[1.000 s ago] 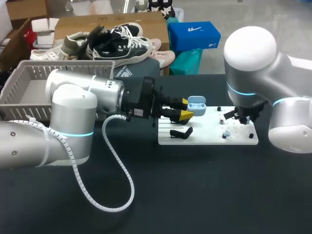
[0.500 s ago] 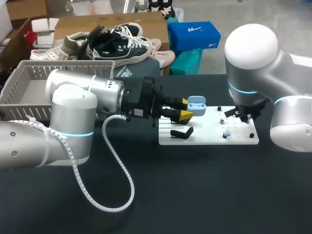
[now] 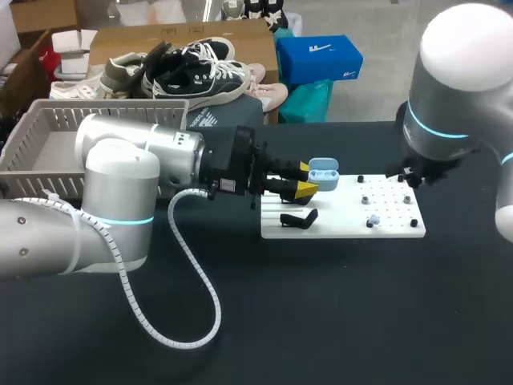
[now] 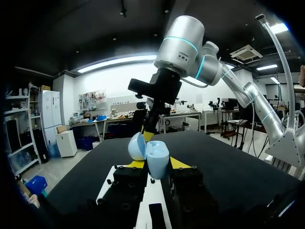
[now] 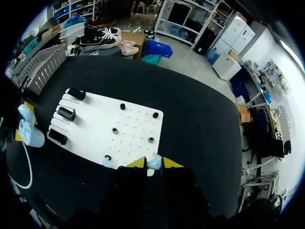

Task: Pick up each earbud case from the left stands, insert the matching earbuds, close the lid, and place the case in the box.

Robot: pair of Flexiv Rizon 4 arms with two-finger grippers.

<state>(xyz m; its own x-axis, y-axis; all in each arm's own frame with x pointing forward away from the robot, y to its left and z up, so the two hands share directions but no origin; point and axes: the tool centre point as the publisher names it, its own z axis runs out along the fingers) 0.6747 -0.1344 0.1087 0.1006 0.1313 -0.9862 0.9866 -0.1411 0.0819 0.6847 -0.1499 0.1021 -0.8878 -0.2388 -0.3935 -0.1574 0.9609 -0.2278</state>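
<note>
Mid-frame, left gripper [image 3: 309,183] is clamped on the open pale-blue earbud case [image 3: 322,172], lid up, above the white board's [image 3: 345,227] upper-left part. Right gripper [image 5: 154,163] pinches a small pale earbud [image 5: 154,161]. Second earbud [image 3: 373,219] sits on the board. Risk: the tiny bud twists or slips in the pinch, misses its socket and drops.

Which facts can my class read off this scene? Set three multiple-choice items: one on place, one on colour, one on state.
1. The earbud case is: A in the basket; B between the left gripper's fingers; C lying on the white board.
2. The case is: A black; B light blue; C red.
3. Its lid is: A open; B shut; C missing.
Answers: B, yellow tips hold it from both sides; B, pale blue in both views; A, the lid stands swung back in the left wrist view.
</note>
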